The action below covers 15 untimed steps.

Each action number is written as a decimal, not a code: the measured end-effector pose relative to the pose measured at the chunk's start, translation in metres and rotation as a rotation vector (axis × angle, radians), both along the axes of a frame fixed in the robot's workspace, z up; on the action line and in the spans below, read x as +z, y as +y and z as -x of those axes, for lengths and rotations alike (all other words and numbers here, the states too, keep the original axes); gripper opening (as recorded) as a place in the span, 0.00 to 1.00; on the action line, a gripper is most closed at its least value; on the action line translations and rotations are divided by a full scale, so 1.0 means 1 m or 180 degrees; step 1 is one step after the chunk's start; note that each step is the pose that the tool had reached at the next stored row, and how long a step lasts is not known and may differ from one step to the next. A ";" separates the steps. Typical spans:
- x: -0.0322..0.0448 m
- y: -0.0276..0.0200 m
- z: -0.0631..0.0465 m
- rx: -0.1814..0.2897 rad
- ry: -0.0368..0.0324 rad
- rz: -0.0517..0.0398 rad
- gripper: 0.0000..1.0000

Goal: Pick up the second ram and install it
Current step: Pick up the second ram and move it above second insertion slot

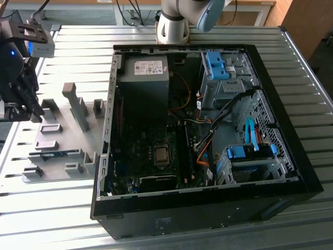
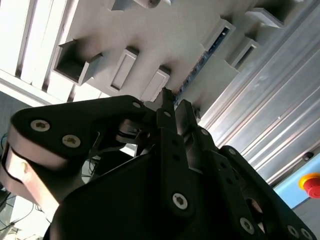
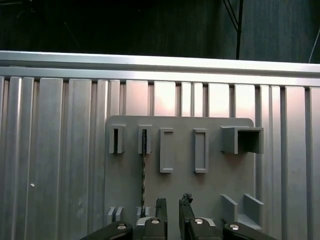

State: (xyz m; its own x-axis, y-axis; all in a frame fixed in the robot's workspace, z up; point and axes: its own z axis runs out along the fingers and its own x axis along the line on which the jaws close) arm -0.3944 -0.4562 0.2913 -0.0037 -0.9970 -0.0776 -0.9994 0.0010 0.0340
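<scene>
The second ram stands on edge in a slot of the grey holder plate, showing as a thin dark strip. In the exterior view it is a blue-green strip on the plate, to the left of the computer case. My gripper hangs over the plate, a little to the side of the ram and apart from it. Its fingertips stand a narrow gap apart with nothing between them. In the exterior view the gripper is at the far left, above the plate's far end. The second wrist view shows the fingers above the ram's edge.
The open black computer case lies on the ribbed metal table, with the motherboard, cables and blue drive latches inside. Several grey holder blocks rise from the plate. The arm's base stands behind the case. A red button sits off the table.
</scene>
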 end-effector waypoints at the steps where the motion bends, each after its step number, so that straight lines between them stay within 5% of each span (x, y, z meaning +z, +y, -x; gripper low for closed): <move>1: -0.0007 0.0000 0.000 -0.0008 0.0000 0.0000 0.24; 11: -0.0018 -0.0002 0.000 -0.0035 0.0001 0.0001 0.24; 15: -0.0021 -0.0002 0.000 -0.0035 0.0000 0.0001 0.32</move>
State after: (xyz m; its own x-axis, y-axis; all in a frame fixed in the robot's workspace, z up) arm -0.3944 -0.4564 0.2893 -0.0147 -0.9969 -0.0772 -0.9993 0.0121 0.0342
